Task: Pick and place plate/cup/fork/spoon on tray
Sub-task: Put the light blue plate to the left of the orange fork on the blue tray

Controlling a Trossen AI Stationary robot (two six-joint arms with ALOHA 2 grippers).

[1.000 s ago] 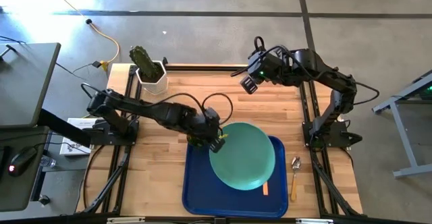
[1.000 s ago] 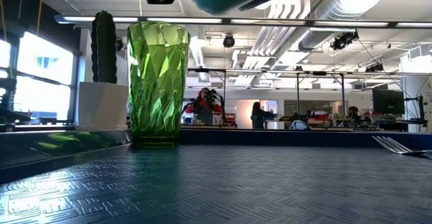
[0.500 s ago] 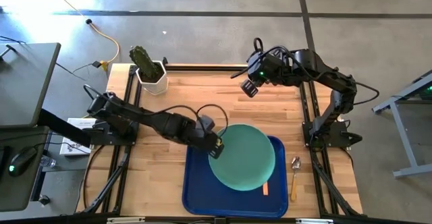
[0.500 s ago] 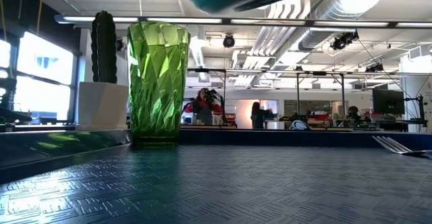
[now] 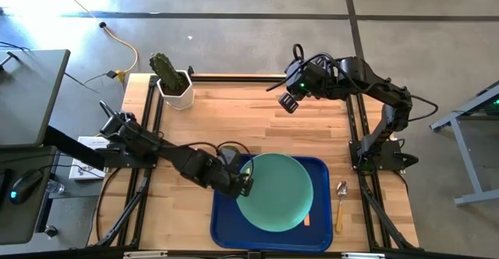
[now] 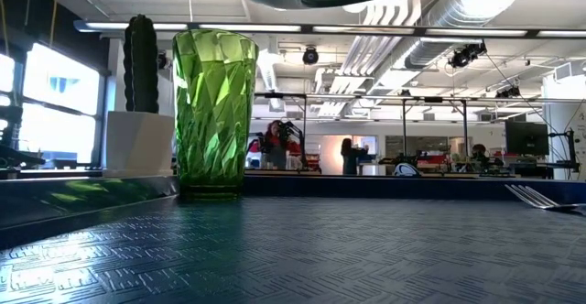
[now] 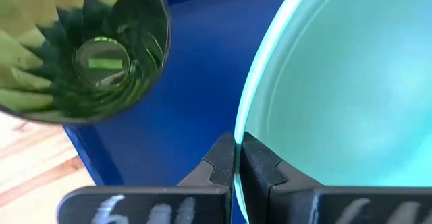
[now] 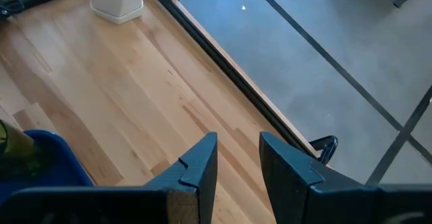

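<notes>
**Plate held above the tray**

The smooth, round mint plate hung over the ribbed dark blue tray, its thin rim pinched between the left gripper's closed fingers. The faceted translucent cup stood at the tray's far-left corner. The right gripper waited, slightly parted, over the bench's far edge.

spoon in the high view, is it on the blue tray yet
No, the spoon lies on the bare wooden table just off the right edge of the blue tray, beside it rather than inside its rim.
</notes>
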